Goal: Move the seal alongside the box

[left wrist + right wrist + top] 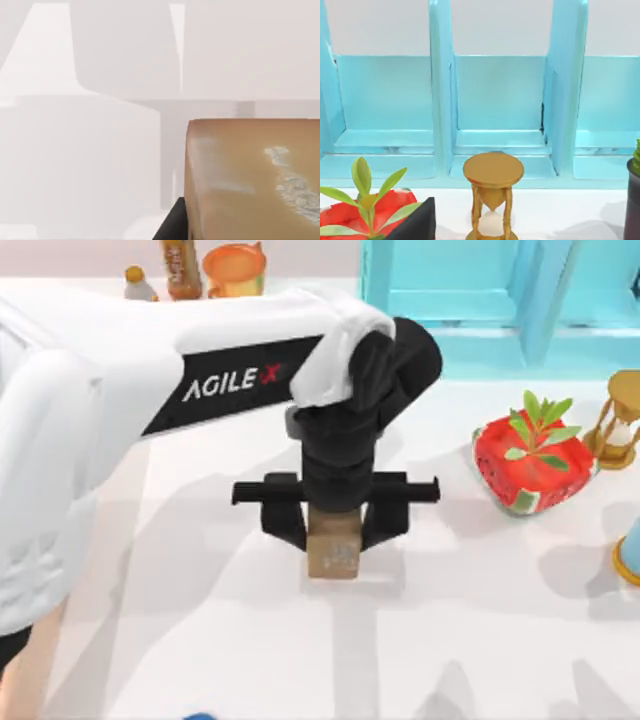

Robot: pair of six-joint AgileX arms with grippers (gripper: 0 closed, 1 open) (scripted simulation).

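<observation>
The seal (333, 552), a small tan-brown block with a pale mark on one face, is near the table's middle. My left gripper (333, 536) comes down over it from above, a black finger on each side, shut on the seal. Up close, the seal (250, 180) shows its whitish mark, with white table beyond it. The box is mostly out of view, its tan edge showing at the left. My right arm is parked at the right side, facing the shelf; a dark part of it (415, 224) shows at the picture's edge.
A red watermelon-like planter (530, 462) with green leaves and a wooden hourglass (620, 420) stand at the right. A light-blue shelf frame (480, 300) spans the back right. Bottles (180, 268) and an orange cup (232, 270) stand at the back left.
</observation>
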